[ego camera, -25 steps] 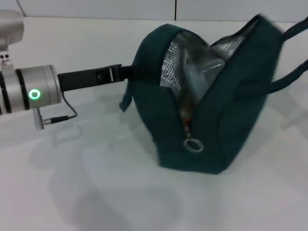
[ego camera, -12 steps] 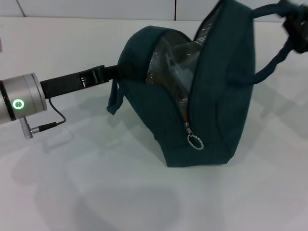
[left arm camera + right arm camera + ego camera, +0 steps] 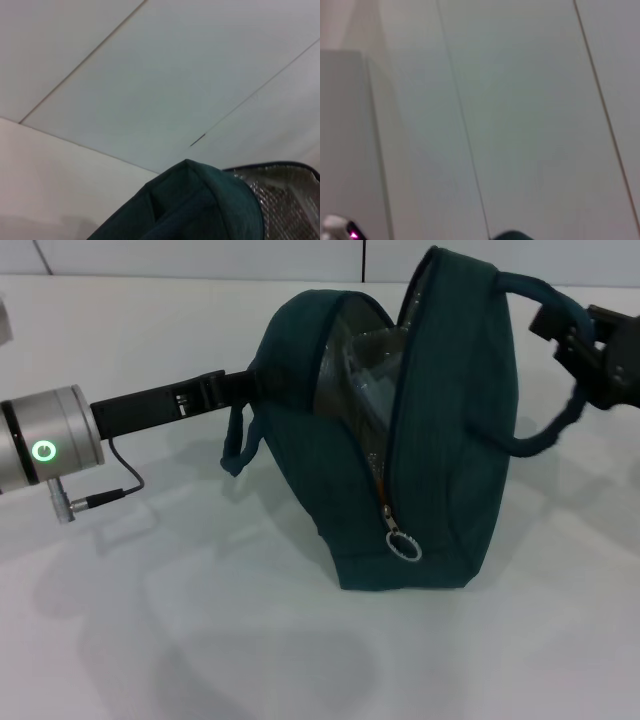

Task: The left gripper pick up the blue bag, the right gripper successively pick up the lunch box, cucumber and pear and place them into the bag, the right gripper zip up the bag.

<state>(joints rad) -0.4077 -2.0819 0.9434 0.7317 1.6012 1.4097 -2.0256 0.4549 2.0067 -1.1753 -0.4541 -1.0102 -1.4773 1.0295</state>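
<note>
The left gripper point(image 3: 258, 383) reaches in from the left, and its tips vanish behind the far left side of the blue bag point(image 3: 440, 440), right by the left loop handle point(image 3: 238, 445); it's pinching the fabric. Over on the right, the right gripper point(image 3: 572, 338) sits at the top of the other loop handle point(image 3: 540, 435), clamped on that strap, which curves down from the claw to the bag's side. The bag stands upright on the white table point(image 3: 150, 620), roughly mid-scene, mouth partly gaping. Silvery foil lining point(image 3: 360, 365) shows in the opening, with something clear inside, hard to make out. The zipper's silver ring pull point(image 3: 404, 545) hangs low on the near face.
</note>
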